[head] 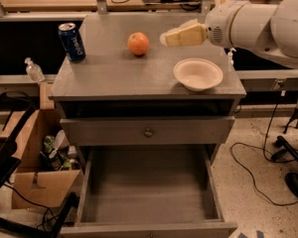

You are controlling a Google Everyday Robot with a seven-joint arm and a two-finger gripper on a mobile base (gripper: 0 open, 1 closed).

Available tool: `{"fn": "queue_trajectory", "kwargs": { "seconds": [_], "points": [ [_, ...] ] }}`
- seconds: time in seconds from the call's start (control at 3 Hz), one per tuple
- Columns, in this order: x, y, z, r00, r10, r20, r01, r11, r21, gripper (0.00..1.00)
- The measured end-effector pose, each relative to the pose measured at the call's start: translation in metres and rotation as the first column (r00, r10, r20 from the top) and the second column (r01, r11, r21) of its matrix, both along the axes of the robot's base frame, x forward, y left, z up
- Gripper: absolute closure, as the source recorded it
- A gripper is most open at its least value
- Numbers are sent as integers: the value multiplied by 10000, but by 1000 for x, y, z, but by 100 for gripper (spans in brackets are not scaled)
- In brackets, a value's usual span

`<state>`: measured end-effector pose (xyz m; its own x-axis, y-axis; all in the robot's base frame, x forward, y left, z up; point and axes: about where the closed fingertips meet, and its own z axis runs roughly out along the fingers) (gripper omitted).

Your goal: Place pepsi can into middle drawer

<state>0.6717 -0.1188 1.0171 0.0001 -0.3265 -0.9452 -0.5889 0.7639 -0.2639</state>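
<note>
1. Standing upright near the back-left corner of the cabinet top [114,76], the can [72,42] was dark blue, with a silver lid and rim and white lettering down its side.
2. The can touched nothing else; the orange [138,43] sat well to its right on the same top.
3. The gripper [168,37] hovered above the top's right half, pointing left, between the orange and the white bowl [197,74] and just behind the bowl.
4. Whether the gripper was open or closed could not be told from this angle; nothing showed in its hold, and it was well apart from the can.
5. The drawer [149,190] was pulled out at the cabinet's base, its grey floor bare, with 2 side walls and a low front panel.
6. Above it, a drawer front with 1 round knob [148,132] was shut.
7. A cardboard box [35,182] stood on the floor left of the cabinet.
</note>
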Motion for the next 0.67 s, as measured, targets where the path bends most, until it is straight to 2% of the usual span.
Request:
{"fn": "queue_trajectory", "kwargs": {
  "seconds": [0.33,0.67],
  "points": [
    [47,34,-10,9989,346,300,-356,9988,332,0],
    [96,80,-23,9935,1074,365,-1094,9924,566,0]
  ]
}}
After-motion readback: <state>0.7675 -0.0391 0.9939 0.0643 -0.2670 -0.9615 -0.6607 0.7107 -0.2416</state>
